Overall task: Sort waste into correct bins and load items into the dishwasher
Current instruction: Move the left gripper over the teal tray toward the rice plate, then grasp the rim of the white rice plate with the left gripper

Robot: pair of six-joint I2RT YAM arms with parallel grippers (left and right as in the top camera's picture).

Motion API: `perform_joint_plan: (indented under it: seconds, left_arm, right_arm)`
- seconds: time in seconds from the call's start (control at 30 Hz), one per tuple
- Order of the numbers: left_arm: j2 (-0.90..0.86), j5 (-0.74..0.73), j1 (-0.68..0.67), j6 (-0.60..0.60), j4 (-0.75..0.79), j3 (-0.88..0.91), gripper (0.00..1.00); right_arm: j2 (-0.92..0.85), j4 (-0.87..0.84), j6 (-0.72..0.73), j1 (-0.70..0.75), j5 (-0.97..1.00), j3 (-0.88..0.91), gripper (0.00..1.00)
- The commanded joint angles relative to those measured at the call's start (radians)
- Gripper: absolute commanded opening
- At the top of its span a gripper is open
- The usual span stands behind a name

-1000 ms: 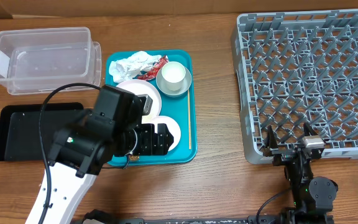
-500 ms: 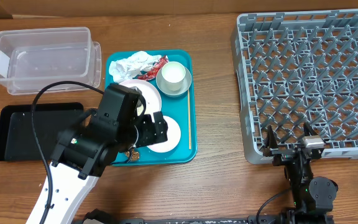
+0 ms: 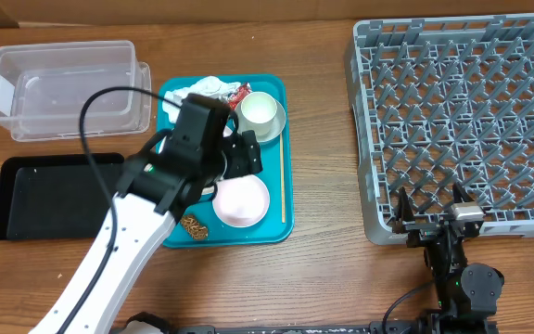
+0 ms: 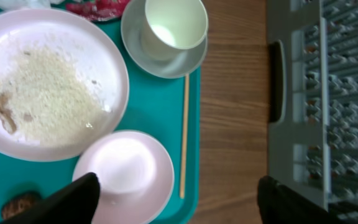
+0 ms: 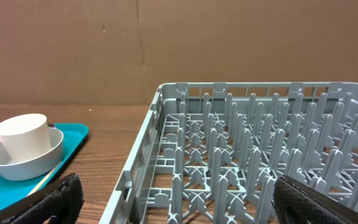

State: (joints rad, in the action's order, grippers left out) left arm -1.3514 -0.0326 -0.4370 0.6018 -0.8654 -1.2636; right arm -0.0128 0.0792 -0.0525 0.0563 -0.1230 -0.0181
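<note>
**Left arm over teal tray, jaws spread and empty; right arm at rack edge, also empty**

Left gripper (image 3: pixel 247 153): it hangs over the middle of the teal tray (image 3: pixel 286 199). The wrist view shows both fingers (image 4: pixel 73 199) set wide apart with nothing between them. It holds nothing.

Right gripper (image 3: pixel 438 223): it sits at the near edge of the rack (image 3: pixel 462 111). The jaws are fully spread and nothing is held.

Waste: the napkin (image 3: pixel 207 86) and the red wrapper (image 3: pixel 239 93) lie together at the far end of the teal tray. The arm partly covers the napkin. Rice (image 4: pixel 42 96) is spread across the large plate (image 4: pixel 101 56), with a few brown scraps among it. More brown bits (image 3: pixel 193 224) lie on the tray floor at its near left corner.

Dishes: the cup (image 4: pixel 174 22) stands upright inside the bowl (image 4: pixel 138 59) at the far right of the tray. The small plate (image 4: pixel 126 174) lies at the near end, just beside the large plate. Their rims overlap. The stick (image 4: pixel 183 134) lies flat along the tray's right edge, between the small plate and the rim.

Bins: the clear tub (image 3: pixel 68 88) stands at the far left of the table (image 3: pixel 323 269), with the black tray (image 3: pixel 54 197) nearer, just in front of it. Nothing is seen in either.

Rack: it stands well to the right of the tray, with no dishes on its pegs.
</note>
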Motion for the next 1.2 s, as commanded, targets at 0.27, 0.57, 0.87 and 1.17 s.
perform_joint_plan:
  seconds: [0.27,0.57,0.87,1.17]
  left_arm:
    - [-0.219,0.252,-0.003,-0.052,0.108,-0.013,0.68]
    - [-0.409,0.254,-0.003,-0.087,0.249,-0.013,0.61]
    - [-0.56,0.248,-0.003,-0.087,0.259,-0.013,0.52]
    - [-0.579,0.193,-0.012,-0.098,0.221,-0.013,0.53]
  right_arm:
    - [0.01,-0.005,0.003,-0.005,0.002,0.01,1.0]
    - [0.01,-0.005,0.003,-0.005,0.002,0.01,1.0]
    - [0.01,-0.005,0.003,-0.005,0.002,0.01,1.0]
    - [0.01,-0.005,0.003,-0.005,0.002,0.01,1.0]
